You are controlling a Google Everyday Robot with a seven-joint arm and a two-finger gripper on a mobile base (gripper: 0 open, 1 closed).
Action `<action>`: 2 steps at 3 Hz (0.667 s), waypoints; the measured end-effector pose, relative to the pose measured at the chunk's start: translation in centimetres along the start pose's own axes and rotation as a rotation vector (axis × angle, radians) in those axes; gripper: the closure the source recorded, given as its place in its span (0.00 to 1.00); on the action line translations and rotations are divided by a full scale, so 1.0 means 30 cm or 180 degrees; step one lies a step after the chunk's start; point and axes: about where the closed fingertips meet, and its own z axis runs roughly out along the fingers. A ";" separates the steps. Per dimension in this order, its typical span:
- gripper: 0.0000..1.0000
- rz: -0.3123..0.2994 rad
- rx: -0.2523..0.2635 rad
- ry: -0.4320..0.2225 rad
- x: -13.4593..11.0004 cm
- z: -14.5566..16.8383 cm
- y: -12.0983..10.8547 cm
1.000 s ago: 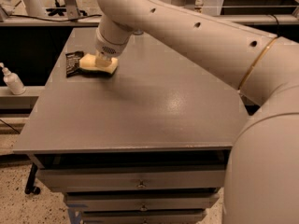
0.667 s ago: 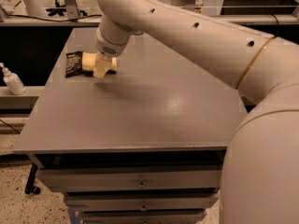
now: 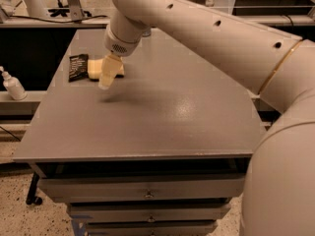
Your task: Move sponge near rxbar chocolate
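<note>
The pale yellow sponge [image 3: 93, 66] lies on the grey table [image 3: 162, 117] at its far left. Its left end touches or nearly touches the rxbar chocolate [image 3: 78, 67], a flat dark wrapper with light print. My gripper [image 3: 106, 78] hangs from the wrist [image 3: 120, 41] right over the sponge's front edge and covers its middle. The gripper's tip seems to be slightly above the tabletop, and its shadow falls just in front of it.
My thick arm [image 3: 211, 38] sweeps from the right across the back of the table. A white bottle [image 3: 12, 85] stands on a lower shelf to the left. Drawers [image 3: 147, 193] sit under the table's front edge.
My gripper has shifted a little toward the front and seems to have risen. The sponge stays beside the dark wrapper, turned slightly.
</note>
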 end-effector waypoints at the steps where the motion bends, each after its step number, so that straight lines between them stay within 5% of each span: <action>1: 0.00 0.0140 -0.0046 -0.0258 -0.004 -0.106 0.018; 2: 0.00 0.0226 -0.0114 -0.0699 0.029 -0.276 0.046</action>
